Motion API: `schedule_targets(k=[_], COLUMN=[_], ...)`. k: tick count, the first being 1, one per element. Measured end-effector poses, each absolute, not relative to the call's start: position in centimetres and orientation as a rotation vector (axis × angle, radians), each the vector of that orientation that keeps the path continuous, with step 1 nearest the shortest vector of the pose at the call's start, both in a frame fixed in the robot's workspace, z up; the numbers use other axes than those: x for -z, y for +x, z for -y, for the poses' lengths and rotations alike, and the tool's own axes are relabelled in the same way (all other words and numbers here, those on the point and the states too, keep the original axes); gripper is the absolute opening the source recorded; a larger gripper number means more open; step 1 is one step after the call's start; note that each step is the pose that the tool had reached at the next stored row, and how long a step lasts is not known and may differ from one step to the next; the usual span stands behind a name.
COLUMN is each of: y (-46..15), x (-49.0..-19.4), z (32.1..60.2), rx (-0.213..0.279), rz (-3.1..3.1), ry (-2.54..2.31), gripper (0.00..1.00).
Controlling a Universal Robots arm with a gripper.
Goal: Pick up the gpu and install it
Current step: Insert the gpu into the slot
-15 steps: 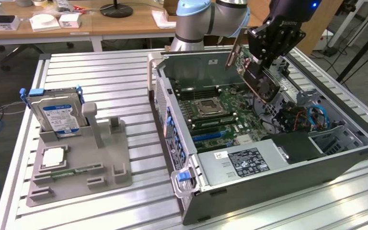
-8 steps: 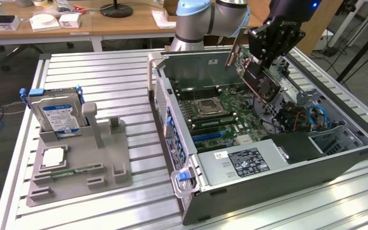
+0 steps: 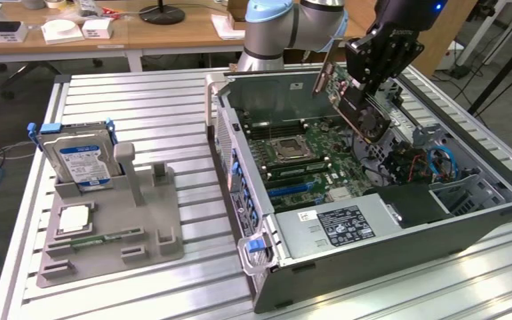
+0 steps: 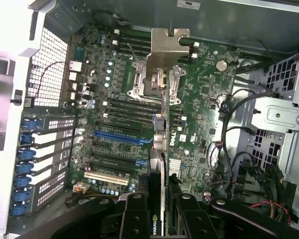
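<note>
Exterior view, left to right: at lower left, a grey holder (image 3: 149, 230) carries a hard drive (image 3: 78, 160). The open case (image 3: 399, 233) occupies centre and right, motherboard (image 3: 296, 157) exposed. At upper right, the gripper (image 3: 369, 90) is clamped on the gpu (image 3: 365, 115), held above the motherboard. Wrist view: the gpu (image 4: 162, 149) sits edge-on between the fingers (image 4: 134, 219), with its bracket (image 4: 165, 55) at the far end.

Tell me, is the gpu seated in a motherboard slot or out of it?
Out. The gripper holds the gpu in the air above the motherboard, not in any slot.
</note>
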State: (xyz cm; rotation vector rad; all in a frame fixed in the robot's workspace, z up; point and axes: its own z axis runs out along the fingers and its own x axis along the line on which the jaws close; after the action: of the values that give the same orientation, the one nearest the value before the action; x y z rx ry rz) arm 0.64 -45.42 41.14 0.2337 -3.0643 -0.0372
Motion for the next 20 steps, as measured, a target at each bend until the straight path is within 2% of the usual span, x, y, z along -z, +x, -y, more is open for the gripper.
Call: schedule_targets(k=[20], y=[0.64], x=[-41.13], z=[45.42], rx=[0.034], rz=[3.056], ry=[0.319], gripper=[0.26])
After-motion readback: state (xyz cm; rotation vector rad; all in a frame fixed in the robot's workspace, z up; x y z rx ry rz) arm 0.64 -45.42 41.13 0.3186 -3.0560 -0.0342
